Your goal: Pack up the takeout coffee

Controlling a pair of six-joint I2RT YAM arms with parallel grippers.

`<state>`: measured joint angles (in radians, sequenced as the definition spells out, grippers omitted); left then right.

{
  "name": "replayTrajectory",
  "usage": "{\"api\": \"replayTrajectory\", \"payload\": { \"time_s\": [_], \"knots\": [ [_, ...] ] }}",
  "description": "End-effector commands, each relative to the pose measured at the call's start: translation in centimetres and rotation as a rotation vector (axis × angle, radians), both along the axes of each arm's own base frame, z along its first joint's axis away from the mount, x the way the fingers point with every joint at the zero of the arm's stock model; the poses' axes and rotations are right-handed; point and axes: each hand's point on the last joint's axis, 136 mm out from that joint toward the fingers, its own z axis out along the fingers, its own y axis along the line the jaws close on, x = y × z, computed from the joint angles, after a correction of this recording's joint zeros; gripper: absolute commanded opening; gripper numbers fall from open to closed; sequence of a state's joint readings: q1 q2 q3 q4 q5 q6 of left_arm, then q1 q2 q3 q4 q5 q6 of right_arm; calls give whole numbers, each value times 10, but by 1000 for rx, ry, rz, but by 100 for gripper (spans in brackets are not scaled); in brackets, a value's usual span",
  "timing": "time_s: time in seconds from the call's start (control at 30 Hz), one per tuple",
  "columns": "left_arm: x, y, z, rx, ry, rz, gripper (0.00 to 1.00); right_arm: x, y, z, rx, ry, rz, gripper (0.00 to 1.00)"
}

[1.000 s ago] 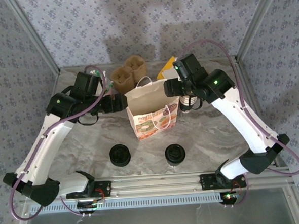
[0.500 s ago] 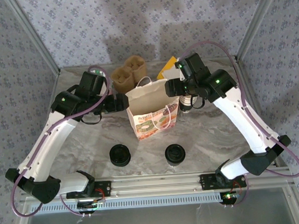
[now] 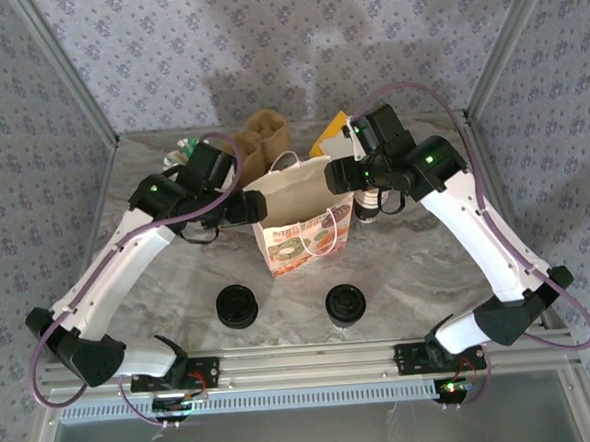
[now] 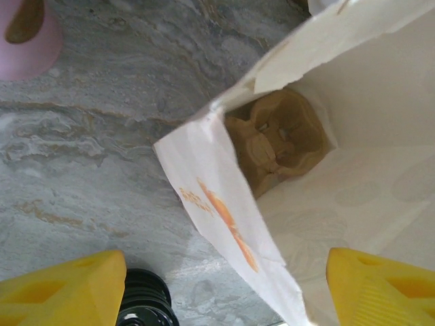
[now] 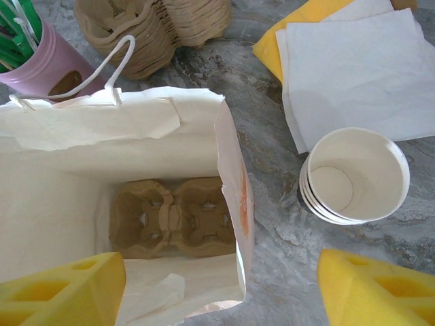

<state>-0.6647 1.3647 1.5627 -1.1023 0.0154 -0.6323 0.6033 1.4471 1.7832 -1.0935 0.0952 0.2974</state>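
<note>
The takeout coffee (image 3: 344, 305), a cup under a black lid, stands on the table in front of the white paper bag (image 3: 300, 216). The bag stands open, with a brown cardboard carrier (image 5: 173, 217) lying in its bottom. My left gripper (image 3: 252, 206) is open at the bag's left side. In the left wrist view the left gripper (image 4: 224, 288) straddles the bag's wall (image 4: 224, 224), nothing pinched. My right gripper (image 3: 338, 173) is open above the bag's right rim; in the right wrist view the right gripper (image 5: 217, 292) has one yellow finger over the bag and the other over the table.
A low pile of black lids (image 3: 237, 307) sits front left of the bag. Right of the bag stand stacked lidless cups (image 5: 357, 176), with white napkins (image 5: 353, 68) behind. A stack of carriers (image 5: 156, 27) and a pink cup of green sticks (image 5: 34, 54) are at the back.
My left arm has swung right and come up against the bag's left wall, its fingers drawing in a little. The right arm has barely moved.
</note>
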Motion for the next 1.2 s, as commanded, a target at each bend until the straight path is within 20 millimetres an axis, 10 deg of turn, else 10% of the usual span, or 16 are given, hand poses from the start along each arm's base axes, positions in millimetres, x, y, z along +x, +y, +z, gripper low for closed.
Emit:
{"api": "replayTrajectory", "payload": {
  "time_s": [0.0, 0.2, 0.47, 1.17],
  "knots": [
    [5, -12, 3, -23, -14, 15, 74, -3, 0, -13, -18, 40, 19, 76],
    [19, -12, -7, 49, -20, 27, 43, -10, -2, -12, -7, 44, 23, 76],
    [27, 1, 30, 166, -103, -35, 0, -14, -19, 0, 3, -4, -4, 77],
    [31, -15, 100, 14, -196, -41, 0, -18, -57, 9, 129, -50, -120, 77]
  ]
}}
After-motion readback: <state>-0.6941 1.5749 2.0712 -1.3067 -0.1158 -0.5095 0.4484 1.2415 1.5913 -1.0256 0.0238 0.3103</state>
